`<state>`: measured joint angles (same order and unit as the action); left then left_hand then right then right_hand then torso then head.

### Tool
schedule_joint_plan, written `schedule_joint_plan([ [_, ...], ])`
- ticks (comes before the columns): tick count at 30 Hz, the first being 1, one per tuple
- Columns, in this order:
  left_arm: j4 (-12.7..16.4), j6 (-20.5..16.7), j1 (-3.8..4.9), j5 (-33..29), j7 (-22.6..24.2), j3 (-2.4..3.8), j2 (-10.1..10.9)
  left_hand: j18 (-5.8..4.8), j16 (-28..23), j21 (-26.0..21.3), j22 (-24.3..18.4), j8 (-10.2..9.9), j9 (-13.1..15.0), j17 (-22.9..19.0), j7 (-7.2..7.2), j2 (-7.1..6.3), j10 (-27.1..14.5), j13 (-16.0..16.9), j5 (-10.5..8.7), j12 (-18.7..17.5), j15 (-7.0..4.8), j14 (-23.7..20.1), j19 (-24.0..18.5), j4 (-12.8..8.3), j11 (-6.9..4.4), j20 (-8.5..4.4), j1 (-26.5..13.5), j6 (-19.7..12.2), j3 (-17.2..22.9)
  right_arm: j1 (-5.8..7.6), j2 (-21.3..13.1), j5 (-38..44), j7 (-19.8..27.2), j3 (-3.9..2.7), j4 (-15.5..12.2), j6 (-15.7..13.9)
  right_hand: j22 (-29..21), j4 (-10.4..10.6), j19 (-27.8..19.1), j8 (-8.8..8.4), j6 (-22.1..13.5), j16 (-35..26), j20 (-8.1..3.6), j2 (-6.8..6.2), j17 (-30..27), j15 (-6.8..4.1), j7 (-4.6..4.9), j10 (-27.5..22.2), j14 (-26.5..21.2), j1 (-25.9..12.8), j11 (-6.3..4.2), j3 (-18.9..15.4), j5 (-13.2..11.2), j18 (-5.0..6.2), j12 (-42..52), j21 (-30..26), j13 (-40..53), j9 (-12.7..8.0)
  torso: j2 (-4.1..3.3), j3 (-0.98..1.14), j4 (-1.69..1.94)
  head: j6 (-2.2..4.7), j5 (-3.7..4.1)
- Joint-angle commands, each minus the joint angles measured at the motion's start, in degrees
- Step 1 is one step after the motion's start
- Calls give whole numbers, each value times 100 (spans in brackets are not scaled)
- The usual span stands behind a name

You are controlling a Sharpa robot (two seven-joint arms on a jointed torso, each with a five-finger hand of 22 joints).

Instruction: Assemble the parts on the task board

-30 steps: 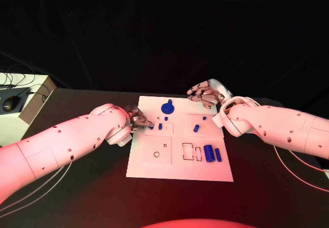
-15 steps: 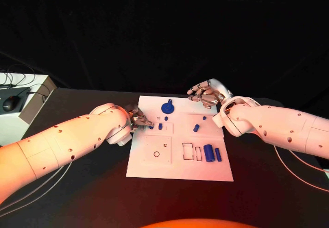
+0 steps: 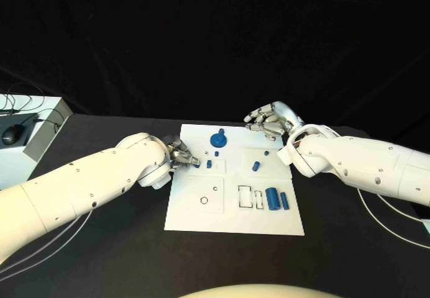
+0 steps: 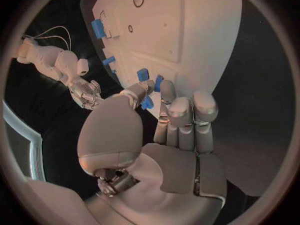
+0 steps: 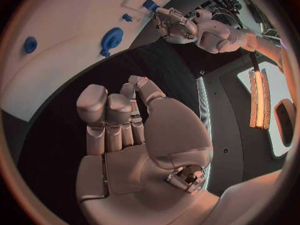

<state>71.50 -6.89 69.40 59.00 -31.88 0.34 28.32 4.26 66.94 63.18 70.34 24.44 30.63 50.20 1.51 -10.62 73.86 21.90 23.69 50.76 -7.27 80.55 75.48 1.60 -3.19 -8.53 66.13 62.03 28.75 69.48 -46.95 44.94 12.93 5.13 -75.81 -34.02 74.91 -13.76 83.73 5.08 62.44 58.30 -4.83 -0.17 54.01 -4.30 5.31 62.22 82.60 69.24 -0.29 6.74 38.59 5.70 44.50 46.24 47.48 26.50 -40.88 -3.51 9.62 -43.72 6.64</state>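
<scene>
The white task board (image 3: 235, 214) lies in the middle of the black table. My left hand (image 3: 184, 155) is at the board's left edge and pinches a small blue part (image 4: 147, 103) between thumb and a finger, just above the board (image 4: 187, 35). Another small blue part (image 3: 209, 164) lies close beside it. A round blue part with a knob (image 3: 219, 140) stands near the far edge. A blue peg (image 3: 256, 166) and two blue cylinders (image 3: 271, 199) lie further right. My right hand (image 3: 269, 121) hovers off the board's far right corner, fingers curled in with nothing in them (image 5: 125, 115).
A pale box with a mouse (image 3: 32, 133) and cables stands at the table's left edge. A thin cable (image 3: 394, 214) runs over the table under my right arm. Black table surface surrounds the board on the near side.
</scene>
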Motion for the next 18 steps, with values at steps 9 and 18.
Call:
schedule_joint_plan([
  [9, -35, 361, -33, 133, -212, -27, -4, -111, 33, 40, 11, 23, 1492, 0, -336, 104, 278, -9, 50, 36, -63, -13, 20, -460, -259, -32, 45, 391, 398, -3, 0, 42, 46, -3, -7, 60, 597, -10, 348, -23, -20, 2, -26, -19, 9, 4, 39, -25, 3, 7, 9, 32, 25, 22, -10, 5, -7, 5, 1, 0, 0, -16, -2],
  [18, -42, 385, -32, 154, -251, -26, 4, -115, 42, 48, 18, 23, 1495, 1, -336, 131, 278, -14, 64, 39, -63, -13, 23, -476, -259, -34, 27, 392, 392, -2, -11, 46, 41, -3, -16, 57, 597, -10, 348, -23, -20, 2, -26, -19, 9, 4, 39, -25, 3, 7, 9, 32, 25, 22, -10, 5, -7, 5, -2, -1, 2, -35, 24],
])
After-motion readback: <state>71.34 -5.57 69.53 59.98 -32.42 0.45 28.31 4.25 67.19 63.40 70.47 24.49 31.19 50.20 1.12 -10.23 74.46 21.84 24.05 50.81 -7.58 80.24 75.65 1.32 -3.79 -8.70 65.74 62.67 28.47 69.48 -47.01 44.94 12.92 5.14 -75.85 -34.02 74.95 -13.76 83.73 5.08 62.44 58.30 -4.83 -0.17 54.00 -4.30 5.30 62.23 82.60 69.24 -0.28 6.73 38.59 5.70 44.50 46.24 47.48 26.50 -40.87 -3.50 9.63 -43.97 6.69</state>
